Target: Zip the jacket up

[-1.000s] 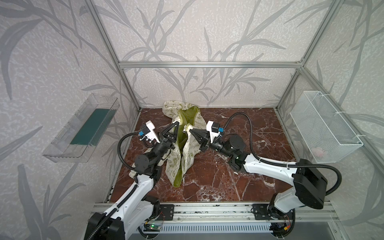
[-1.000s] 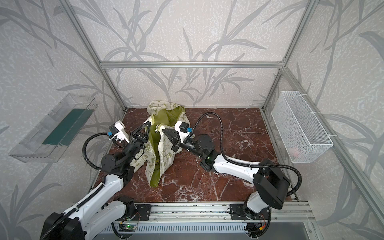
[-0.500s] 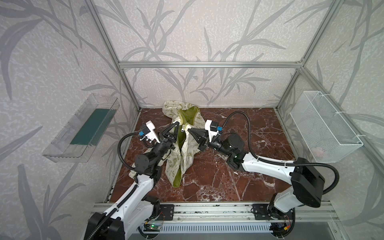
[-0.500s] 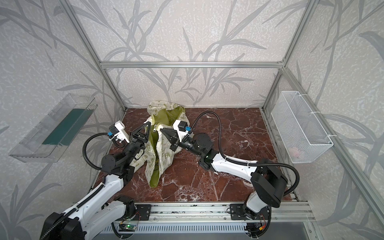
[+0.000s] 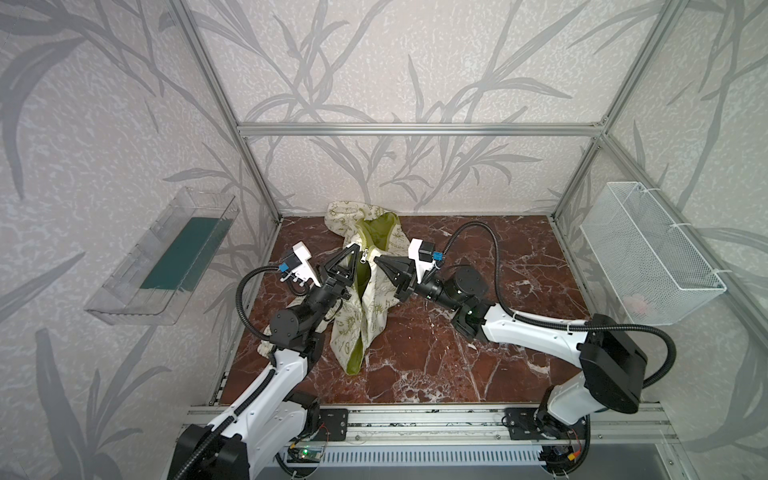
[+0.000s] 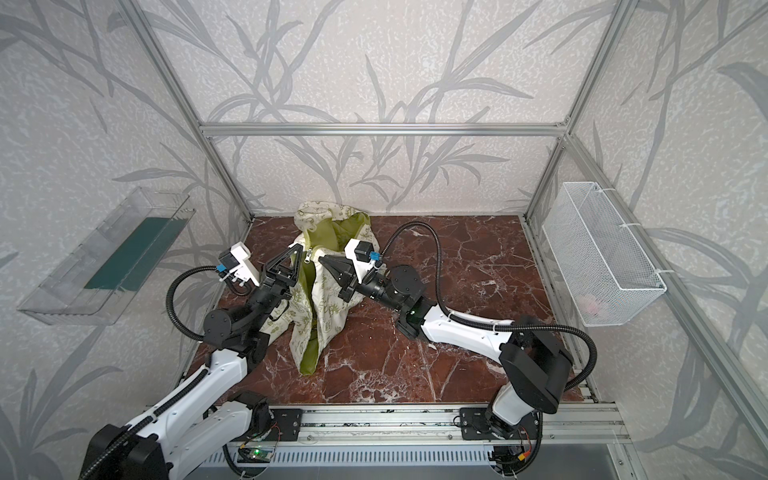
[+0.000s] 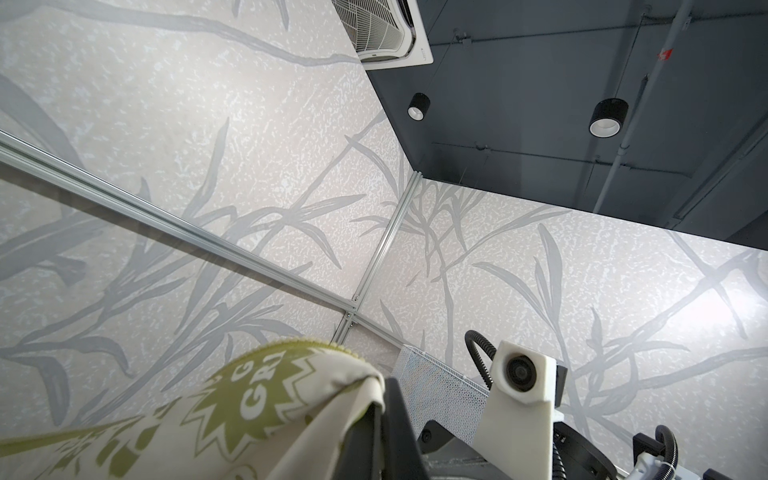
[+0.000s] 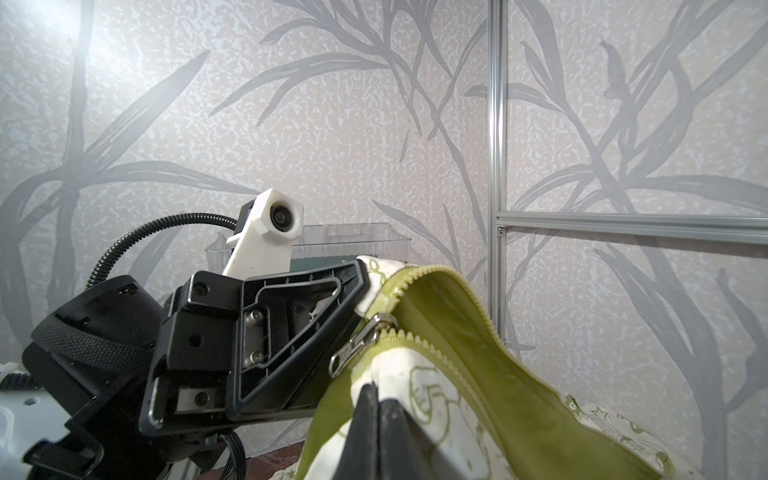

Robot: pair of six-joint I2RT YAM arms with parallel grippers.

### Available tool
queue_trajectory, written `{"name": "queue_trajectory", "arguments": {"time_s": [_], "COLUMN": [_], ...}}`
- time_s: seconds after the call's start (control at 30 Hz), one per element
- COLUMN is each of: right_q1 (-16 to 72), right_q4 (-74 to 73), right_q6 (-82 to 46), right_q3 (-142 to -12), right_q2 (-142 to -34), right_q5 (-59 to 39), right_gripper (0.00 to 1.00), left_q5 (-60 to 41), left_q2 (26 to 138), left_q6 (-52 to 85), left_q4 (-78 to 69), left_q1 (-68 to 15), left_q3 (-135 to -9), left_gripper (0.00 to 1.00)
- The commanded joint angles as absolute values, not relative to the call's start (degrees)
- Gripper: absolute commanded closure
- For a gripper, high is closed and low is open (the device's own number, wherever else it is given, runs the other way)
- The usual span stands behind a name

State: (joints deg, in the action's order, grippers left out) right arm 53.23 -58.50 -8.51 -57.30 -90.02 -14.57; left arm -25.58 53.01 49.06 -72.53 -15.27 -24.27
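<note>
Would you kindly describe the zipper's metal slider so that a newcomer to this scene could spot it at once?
Over the red-brown marble tabletop, the left gripper and the right gripper hold up a cream jacket with olive doodles. Between their tips, where the green zipper teeth part, hangs the slider: the only shiny silver piece on the cloth.
</note>
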Motion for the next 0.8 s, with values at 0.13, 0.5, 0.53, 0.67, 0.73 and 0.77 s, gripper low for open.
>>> {"name": "queue_trajectory", "arguments": {"time_s": [0.13,0.5,0.53,0.67,0.73,0.77], "right_q1": [53.09,52.95,52.95,52.91,52.90,52.89], "right_q4": [-62.58,-62.93,-63.17,-63.88,-64.20,-64.31], "right_q6": [-8.80,-8.55,-8.54,-8.49,-8.51,-8.60], "right_q3": [-59.59,-59.59,-59.67,-59.76,-59.90,-59.89], "right_q2": [-89.91,-89.74,-89.80,-90.00,-90.20,-90.22], "right_q5": [-14.95,-14.55,-14.52,-13.69,-13.52,-13.43], "right_gripper": [1.00,1.00,1.00,1.00,1.00,1.00], "left_q5": [-26.01,-25.58,-25.58,-25.63,-25.58,-25.58], "left_q2": [51.60,51.12,51.15,51.00,50.98,50.98], "left_q6": [49.20,49.37,49.46,49.69,49.68,49.75], "left_q4": [-76.64,-76.38,-76.45,-76.40,-76.38,-76.32], "left_q1": [-15.47,-15.47,-15.47,-15.50,-15.52,-15.56], "left_q3": [-23.55,-23.12,-23.12,-22.97,-22.96,-23.02], "left_gripper": [1.00,1.00,1.00,1.00,1.00,1.00]}}
